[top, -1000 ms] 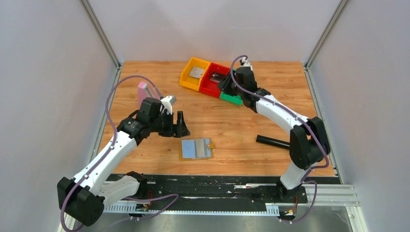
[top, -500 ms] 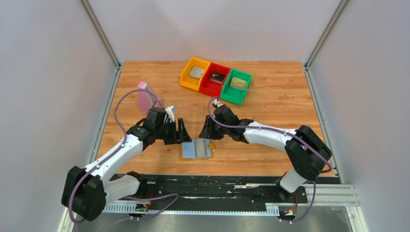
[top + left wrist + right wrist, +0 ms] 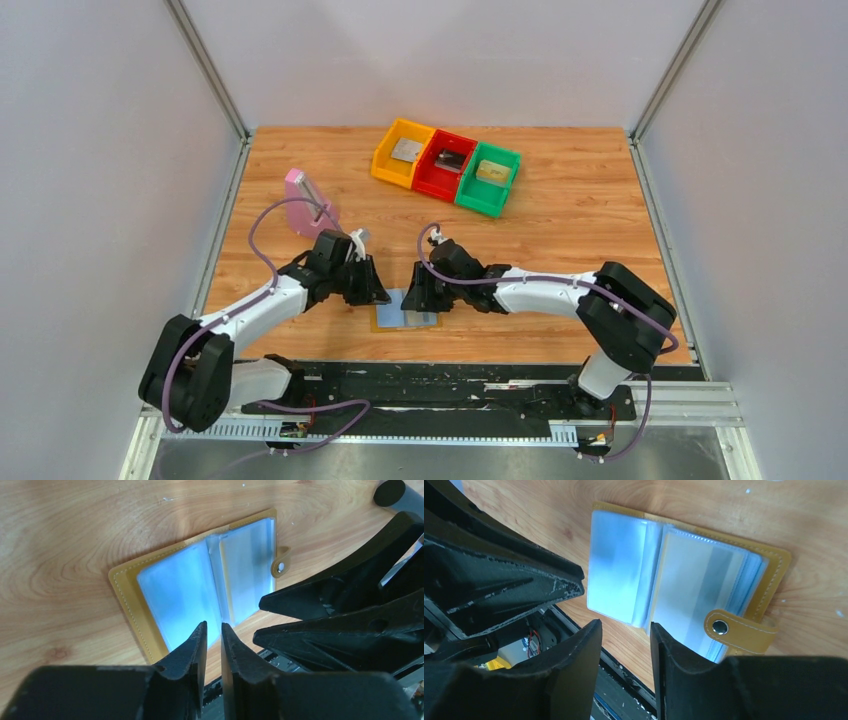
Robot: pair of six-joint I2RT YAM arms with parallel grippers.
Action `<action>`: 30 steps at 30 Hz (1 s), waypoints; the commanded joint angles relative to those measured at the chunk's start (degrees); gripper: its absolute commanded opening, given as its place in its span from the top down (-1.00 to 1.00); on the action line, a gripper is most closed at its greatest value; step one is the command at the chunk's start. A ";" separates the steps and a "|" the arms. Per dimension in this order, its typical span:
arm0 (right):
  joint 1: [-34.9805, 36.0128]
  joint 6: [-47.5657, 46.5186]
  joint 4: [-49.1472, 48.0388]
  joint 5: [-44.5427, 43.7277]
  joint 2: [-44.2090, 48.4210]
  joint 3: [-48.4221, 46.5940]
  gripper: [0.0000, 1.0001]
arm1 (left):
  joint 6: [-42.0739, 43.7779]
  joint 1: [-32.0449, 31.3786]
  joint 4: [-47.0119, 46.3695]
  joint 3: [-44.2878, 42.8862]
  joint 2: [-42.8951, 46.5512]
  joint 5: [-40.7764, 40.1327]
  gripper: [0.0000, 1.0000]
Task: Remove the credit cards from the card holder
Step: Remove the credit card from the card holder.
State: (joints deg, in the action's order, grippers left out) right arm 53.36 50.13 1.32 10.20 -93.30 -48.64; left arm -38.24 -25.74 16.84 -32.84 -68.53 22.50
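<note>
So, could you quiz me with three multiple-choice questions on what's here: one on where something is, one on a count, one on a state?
1. Where on the table is the card holder?
A. by the far wall
B. near the front edge, between the left gripper and the right gripper
C. in the right rear corner

2. How many coloured bins stand at the back?
A. three
B. two
C. five

3. How is the card holder lying?
A. folded shut
B. standing on edge
C. open flat, light blue sleeves up

Answers:
1 B: the overhead view shows both grippers at it, close to the arms' bases.
2 A: yellow, red and green sit side by side.
3 C: both wrist views show the sleeves spread and the snap tab undone.
</note>
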 commanded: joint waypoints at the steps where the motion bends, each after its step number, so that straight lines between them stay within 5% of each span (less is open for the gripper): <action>1: 0.17 1.77 0.55 -4.85 -0.88 -1.04 0.09 | 0.38 0.25 -5.46 1.73 -2.35 1.54 0.59; 30: -1.41 0.23 8.91 -11.86 -0.91 -1.98 0.02 | 0.58 0.24 -8.49 3.87 -8.67 0.56 0.62</action>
State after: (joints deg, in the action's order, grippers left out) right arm 52.05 51.35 7.31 0.25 -95.04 -49.56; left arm -38.22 -25.74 9.72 -29.71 -76.84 23.49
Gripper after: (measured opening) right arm 0.491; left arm 0.189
